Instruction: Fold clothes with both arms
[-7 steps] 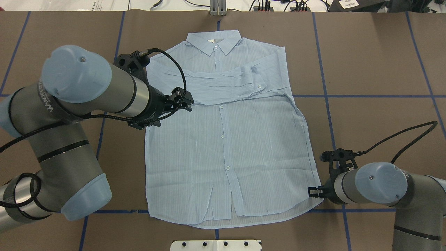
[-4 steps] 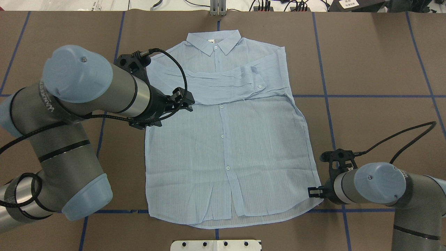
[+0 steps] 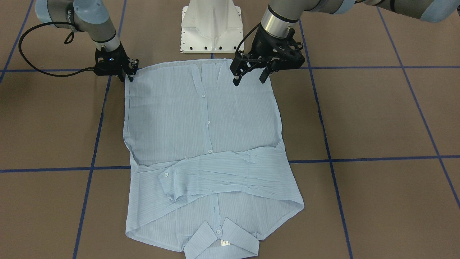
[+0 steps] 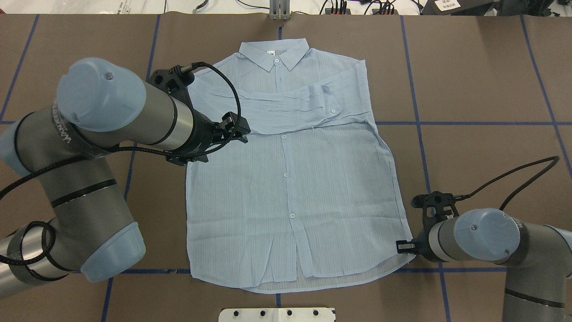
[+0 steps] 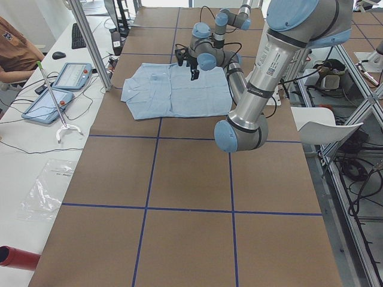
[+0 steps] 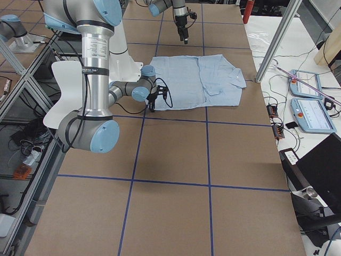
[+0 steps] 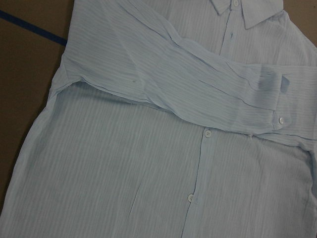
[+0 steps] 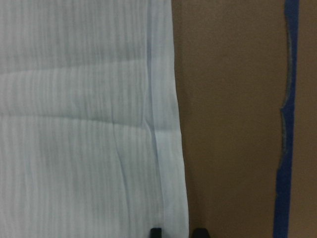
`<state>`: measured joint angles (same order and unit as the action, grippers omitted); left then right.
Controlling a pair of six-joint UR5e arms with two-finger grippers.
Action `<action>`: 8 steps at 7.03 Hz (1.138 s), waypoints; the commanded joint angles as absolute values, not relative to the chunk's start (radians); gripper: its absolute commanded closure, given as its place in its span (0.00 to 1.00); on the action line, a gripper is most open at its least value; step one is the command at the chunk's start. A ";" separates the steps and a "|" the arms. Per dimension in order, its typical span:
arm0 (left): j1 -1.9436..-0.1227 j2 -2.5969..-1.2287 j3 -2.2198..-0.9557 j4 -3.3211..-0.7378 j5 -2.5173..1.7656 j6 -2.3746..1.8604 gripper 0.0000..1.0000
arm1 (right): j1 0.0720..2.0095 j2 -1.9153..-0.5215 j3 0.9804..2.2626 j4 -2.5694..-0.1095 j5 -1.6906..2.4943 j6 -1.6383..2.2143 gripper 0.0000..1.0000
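The pale-blue shirt lies flat on the brown table, buttons up, with one sleeve folded across its chest. The left gripper hangs above the half of the shirt on the robot's left, jaws wide apart and clear of the cloth. The right gripper is down at the shirt's hem corner on the robot's right, its fingertips a narrow gap apart astride the shirt's side edge.
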<state>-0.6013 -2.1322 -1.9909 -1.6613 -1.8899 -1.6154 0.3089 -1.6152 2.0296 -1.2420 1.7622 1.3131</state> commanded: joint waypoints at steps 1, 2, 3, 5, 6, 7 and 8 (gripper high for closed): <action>-0.601 -2.132 -1.988 -1.661 -1.890 -1.615 0.00 | 0.308 -1.615 2.029 -1.243 1.767 1.313 0.93; -0.601 -2.132 -1.985 -1.661 -1.884 -1.615 0.00 | 0.308 -1.612 2.029 -1.243 1.767 1.313 1.00; -0.601 -2.125 -1.983 -1.661 -1.884 -1.615 0.00 | 0.308 -1.609 2.034 -1.241 1.766 1.313 1.00; -0.554 -2.112 -1.988 -1.649 -1.885 -1.618 0.00 | 0.308 -1.608 2.045 -1.233 1.758 1.315 1.00; -0.498 -2.068 -1.990 -1.638 -1.884 -1.634 0.00 | 0.310 -1.606 2.057 -1.227 1.759 1.315 1.00; -0.447 -2.024 -1.999 -1.638 -1.876 -1.699 0.00 | 0.310 -1.605 2.081 -1.227 1.758 1.322 1.00; -0.345 -1.993 -1.999 -1.638 -1.812 -1.774 0.01 | 0.311 -1.602 2.101 -1.227 1.775 1.353 1.00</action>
